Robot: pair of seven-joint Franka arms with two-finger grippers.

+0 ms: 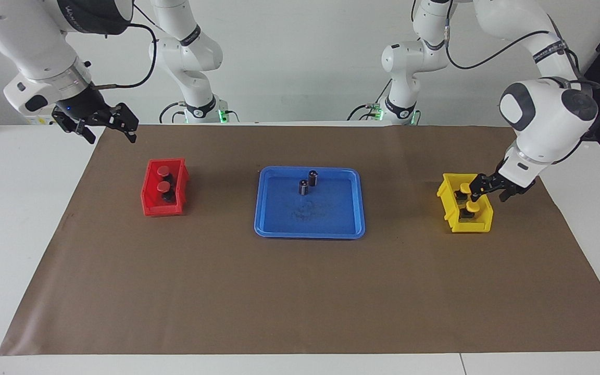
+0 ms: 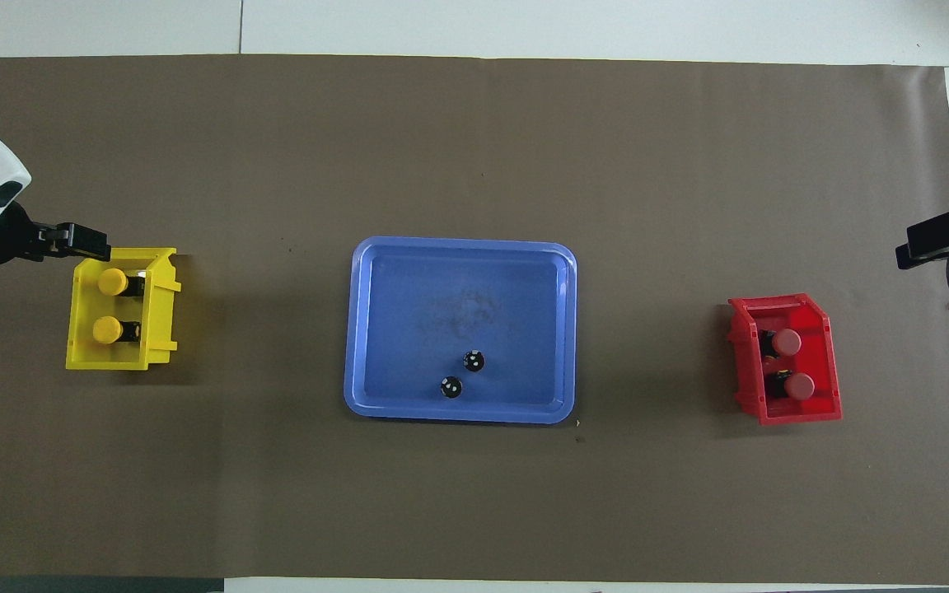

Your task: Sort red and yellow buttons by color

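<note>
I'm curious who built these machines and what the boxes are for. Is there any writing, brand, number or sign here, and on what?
White lettering on the right arm's black band: partly cut off and blurred, not readable.
White lettering on the left arm's black band: too small to read.
Red bin, yellow bin, blue tray: no writing, number or sign shows on them.

Blue tray point(image 1: 279, 229) at ctr of table point(image 1: 300, 291), holding two dark cylinders point(image 1: 308, 182) w/ silver tops, standing close together near its robot-side rim.
</note>
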